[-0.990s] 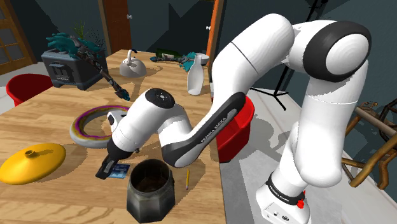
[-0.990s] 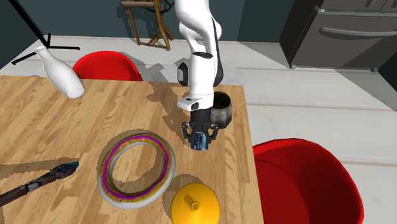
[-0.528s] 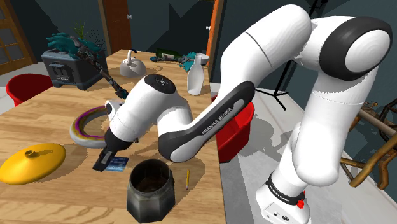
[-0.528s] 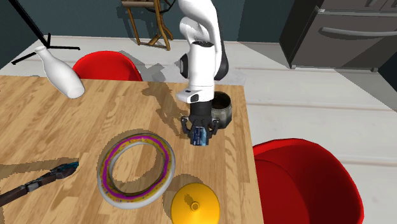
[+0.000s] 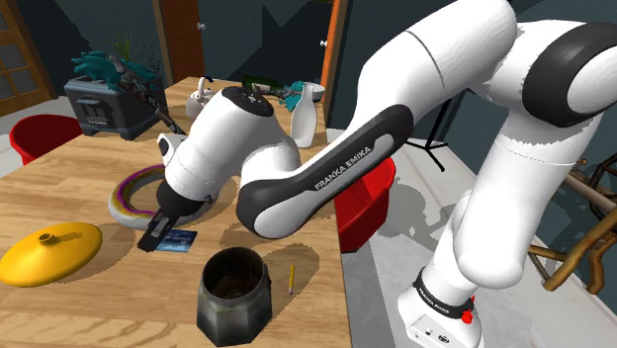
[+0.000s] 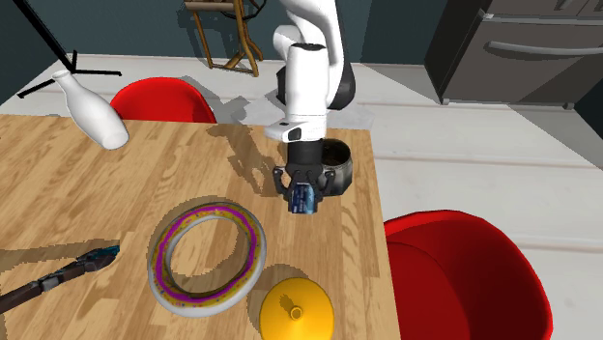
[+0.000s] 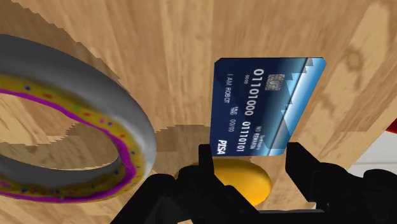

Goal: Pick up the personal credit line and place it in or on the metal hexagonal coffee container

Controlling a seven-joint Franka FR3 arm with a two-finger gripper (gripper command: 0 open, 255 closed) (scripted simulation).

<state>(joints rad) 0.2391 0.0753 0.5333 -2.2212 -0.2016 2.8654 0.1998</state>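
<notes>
The blue credit card point(image 7: 261, 105) with white numbers hangs above the wooden table, clasped at one edge between my black fingers point(image 7: 205, 160). My gripper point(image 5: 158, 237) is shut on the card point(image 5: 181, 240), lifted a little over the table top. The dark metal hexagonal coffee container point(image 5: 234, 292) stands open near the table's front edge, below and to the shoulder view's right of the gripper. In the second exterior view the gripper point(image 6: 302, 196) holds the card point(image 6: 303, 200) just in front of the container point(image 6: 336, 162).
A grey ring with a yellow and purple inner band point(image 5: 133, 193) lies close beside the gripper. A yellow lid point(image 5: 49, 252), a small pencil point(image 5: 292, 279), a white vase point(image 5: 305, 117), a kettle point(image 5: 205, 102) and a dark appliance point(image 5: 104, 104) share the table. Red chairs point(image 6: 464, 275) stand alongside.
The gripper has risen off the table with the card in it. The arm's upper links have swung higher, and the card now hangs clear of the wood.
</notes>
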